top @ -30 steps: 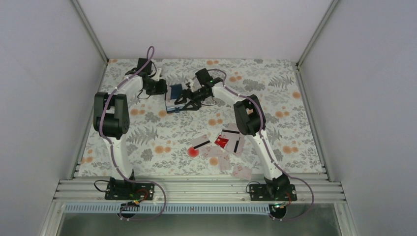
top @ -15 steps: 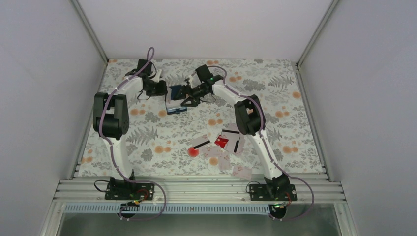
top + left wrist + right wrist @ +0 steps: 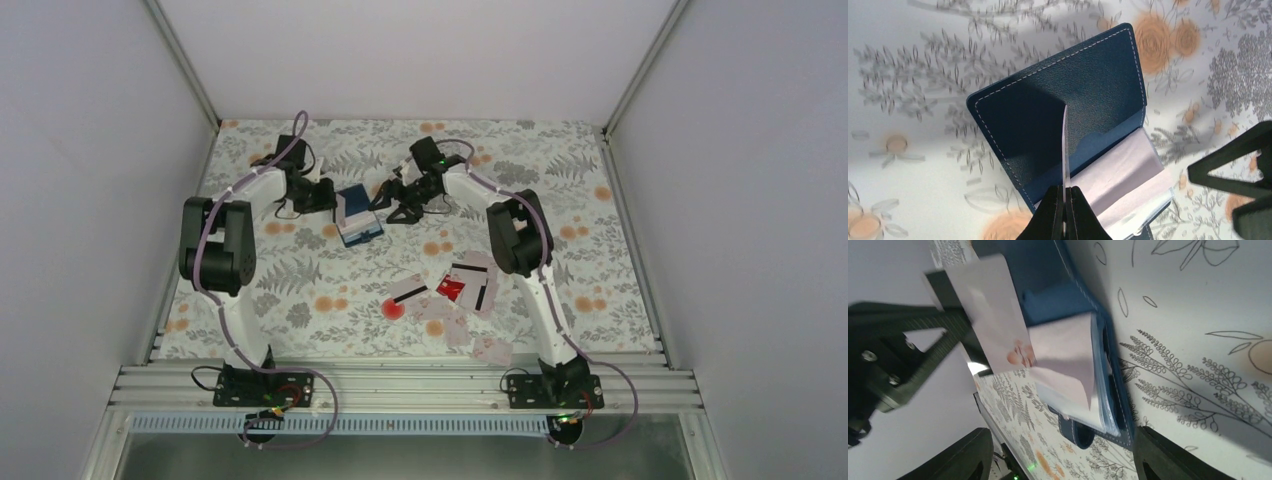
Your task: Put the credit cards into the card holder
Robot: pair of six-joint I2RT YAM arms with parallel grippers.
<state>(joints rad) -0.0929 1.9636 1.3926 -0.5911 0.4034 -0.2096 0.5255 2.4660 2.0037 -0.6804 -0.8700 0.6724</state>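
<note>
The navy card holder (image 3: 359, 218) lies open on the table between my two grippers. In the left wrist view its cover (image 3: 1063, 95) faces up, with pale clear pockets (image 3: 1128, 172) fanned out at the right. My left gripper (image 3: 1065, 189) is shut on a whitish credit card (image 3: 1066, 145), seen edge-on, standing over the open cover. The right wrist view shows that card's face (image 3: 998, 315) beside the holder (image 3: 1073, 295). My right gripper (image 3: 1063, 460) is open just off the holder's snap tab (image 3: 1075, 432), holding nothing. More credit cards (image 3: 480, 292), one red (image 3: 450, 290), lie loose nearer the arms.
A red dot (image 3: 393, 308) lies beside the loose cards. The floral tablecloth (image 3: 560, 220) covers the table between plain walls. A metal rail (image 3: 400, 385) carrying both arm bases runs along the near edge.
My right gripper has drawn back to the right, off the card holder. The holder has shifted slightly and lies open. My left gripper stays shut on the card.
</note>
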